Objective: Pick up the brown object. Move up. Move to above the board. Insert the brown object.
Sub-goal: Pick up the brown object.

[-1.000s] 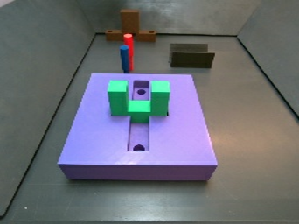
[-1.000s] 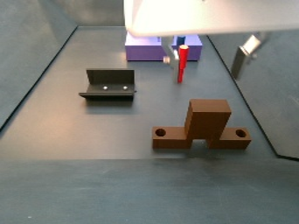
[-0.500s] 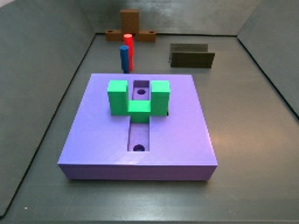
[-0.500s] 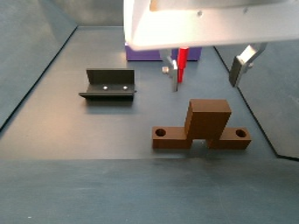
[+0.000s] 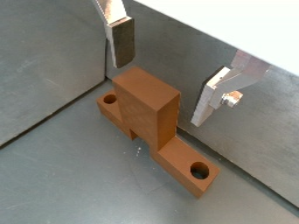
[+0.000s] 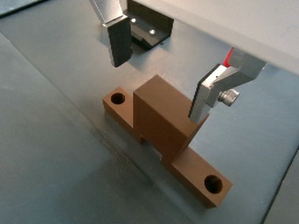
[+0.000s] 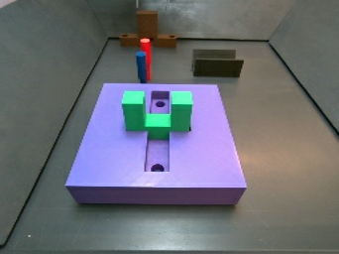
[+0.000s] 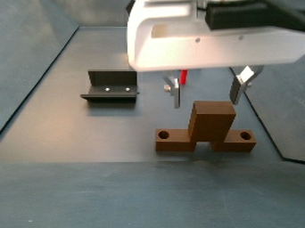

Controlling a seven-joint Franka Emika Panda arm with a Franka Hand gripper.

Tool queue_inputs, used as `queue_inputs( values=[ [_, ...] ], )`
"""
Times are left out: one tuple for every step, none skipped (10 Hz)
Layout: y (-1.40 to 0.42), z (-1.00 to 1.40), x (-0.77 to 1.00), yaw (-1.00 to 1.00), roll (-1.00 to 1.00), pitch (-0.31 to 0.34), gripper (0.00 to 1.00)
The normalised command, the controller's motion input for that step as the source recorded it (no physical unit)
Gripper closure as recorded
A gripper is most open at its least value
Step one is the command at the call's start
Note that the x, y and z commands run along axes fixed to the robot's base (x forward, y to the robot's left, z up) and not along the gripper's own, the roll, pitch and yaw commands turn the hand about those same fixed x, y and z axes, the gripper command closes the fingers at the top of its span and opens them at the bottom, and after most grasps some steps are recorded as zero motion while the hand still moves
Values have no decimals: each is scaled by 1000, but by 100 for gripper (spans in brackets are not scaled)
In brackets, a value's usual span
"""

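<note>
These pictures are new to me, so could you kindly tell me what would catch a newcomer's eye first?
The brown object stands out first: a wood-coloured bar with a raised block, lying on the grey floor. Right above it hangs the open pincer, silver fingers on either side of the block, not touching it. In a side view the large lavender board with its green U-shaped block fills the foreground, a dark fixture behind it.

A dark fixture [image 7: 217, 64] stands on the grey floor beside upright blue [image 7: 141, 65] and red [image 7: 147, 56] pegs.
</note>
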Motion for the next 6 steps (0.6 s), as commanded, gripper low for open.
queue_inputs(
  values=[
    [0, 17, -317, 0, 0, 0, 0],
    [0, 126, -314, 0, 0, -19, 0],
    [-11, 109, -214, 0, 0, -4, 0],
    [-23, 6, -197, 0, 0, -6, 0],
    [0, 0, -29, 0, 0, -23, 0],
    [0, 0, 31, -20, 0, 0, 0]
  ],
)
